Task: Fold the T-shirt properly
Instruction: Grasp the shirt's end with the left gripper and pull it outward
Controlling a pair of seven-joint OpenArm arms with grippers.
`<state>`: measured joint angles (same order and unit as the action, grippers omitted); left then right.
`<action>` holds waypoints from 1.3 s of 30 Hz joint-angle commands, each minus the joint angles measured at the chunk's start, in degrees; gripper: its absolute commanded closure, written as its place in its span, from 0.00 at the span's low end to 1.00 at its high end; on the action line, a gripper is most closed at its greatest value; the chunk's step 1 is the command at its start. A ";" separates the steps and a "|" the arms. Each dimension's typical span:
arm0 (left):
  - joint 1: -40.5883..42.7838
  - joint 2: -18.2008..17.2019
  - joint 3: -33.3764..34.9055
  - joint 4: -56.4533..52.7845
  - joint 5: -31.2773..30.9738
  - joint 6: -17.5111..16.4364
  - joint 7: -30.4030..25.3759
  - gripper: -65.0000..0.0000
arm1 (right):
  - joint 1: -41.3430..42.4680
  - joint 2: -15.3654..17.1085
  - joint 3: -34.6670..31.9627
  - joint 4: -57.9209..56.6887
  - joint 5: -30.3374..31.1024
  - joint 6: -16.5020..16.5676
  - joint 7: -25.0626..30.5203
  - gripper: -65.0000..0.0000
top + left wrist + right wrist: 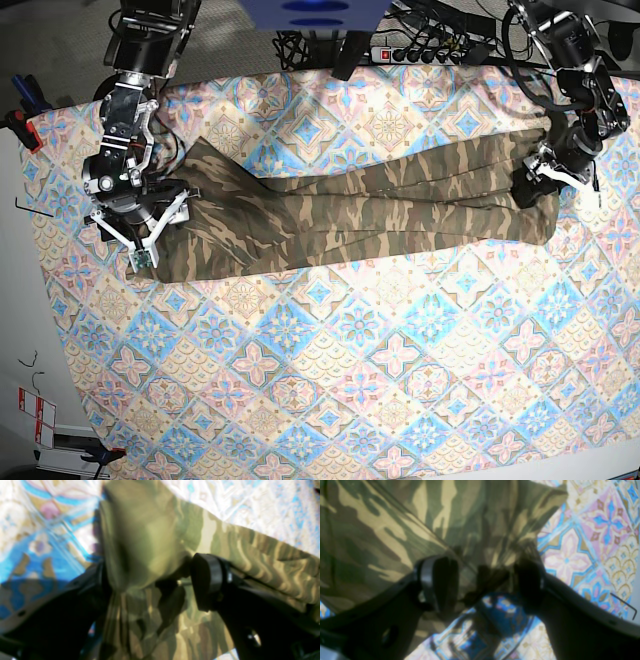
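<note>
The whole near half of the tablecloth is bare, lots of room to work there. The T-shirt is stretched into a long band across the far half, reaching almost from one side edge to the other. The right gripper has its jaws wide with bunched cloth between them, and the left gripper is wide too, straddling a fold (blurry shot). No readable writing anywhere.

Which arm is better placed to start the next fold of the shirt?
Neither clearly: the left gripper and right gripper each sit at one end of the stretched T-shirt, cloth between their fingers, suggesting a two-arm fold.
</note>
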<state>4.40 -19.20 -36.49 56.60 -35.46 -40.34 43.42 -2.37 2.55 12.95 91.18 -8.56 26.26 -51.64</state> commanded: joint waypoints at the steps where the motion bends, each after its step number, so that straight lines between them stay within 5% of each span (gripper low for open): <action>1: -0.58 -0.18 0.40 -0.03 2.10 0.34 3.22 0.36 | 0.31 0.40 0.10 1.09 0.51 -0.37 0.96 0.33; 10: -0.49 -0.18 0.40 -0.03 2.36 0.34 3.22 0.38 | -0.40 0.40 0.19 1.26 0.51 -0.37 0.96 0.33; 18: -1.02 -0.10 7.79 -0.03 7.20 0.34 3.31 0.95 | -0.40 0.40 0.19 1.26 0.51 -0.37 0.96 0.33; 28: -1.02 0.78 7.70 0.50 7.55 0.34 3.75 0.95 | -1.10 0.40 0.28 1.26 0.51 -0.37 0.96 0.33; 39: -11.04 -0.97 4.53 7.97 12.47 0.34 13.06 0.95 | -0.93 0.40 0.28 1.26 0.51 -0.37 0.96 0.33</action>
<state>-5.39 -18.98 -31.88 63.24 -22.41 -39.81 57.52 -4.14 2.55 13.13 91.22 -8.60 26.22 -51.83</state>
